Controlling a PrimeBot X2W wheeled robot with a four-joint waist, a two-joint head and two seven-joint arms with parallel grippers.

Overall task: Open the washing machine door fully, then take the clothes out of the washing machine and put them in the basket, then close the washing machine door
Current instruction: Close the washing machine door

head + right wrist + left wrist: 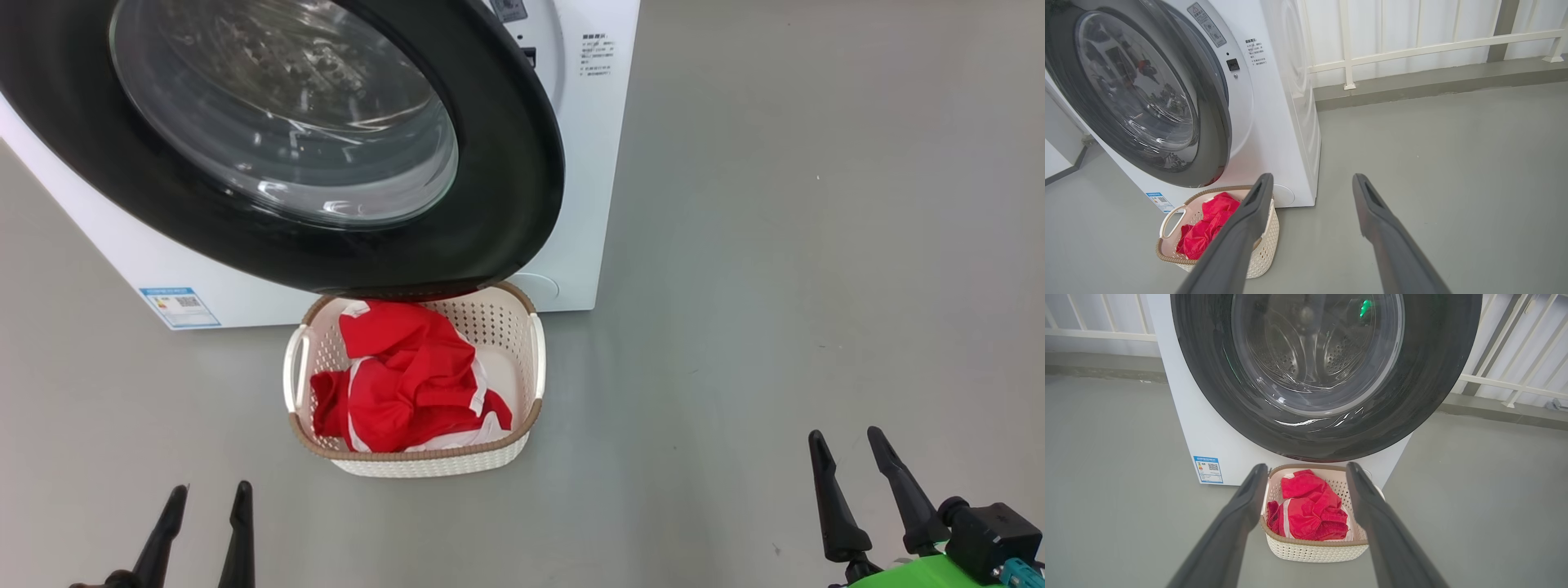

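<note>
- At 7 o'clock in the head view, the left end effector [212, 487] has its fingers spread wide and holds nothing.
- At 5 o'clock, the right end effector [844, 433] is likewise wide apart and empty.
- At centre, the red clothes [408, 376] lie in the basket [424, 465] on the floor [775, 245].
- At 11 o'clock, the washing machine door [506, 163] overhangs the basket's far rim.

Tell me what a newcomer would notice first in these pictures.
First comes the washing machine door, a huge glossy black ring around bulging glass, dominating the upper left of the head view. Right below it on the grey floor sits the basket, holding the bright red clothes. The left hand and right hand hang open at the bottom corners, holding nothing.
</note>
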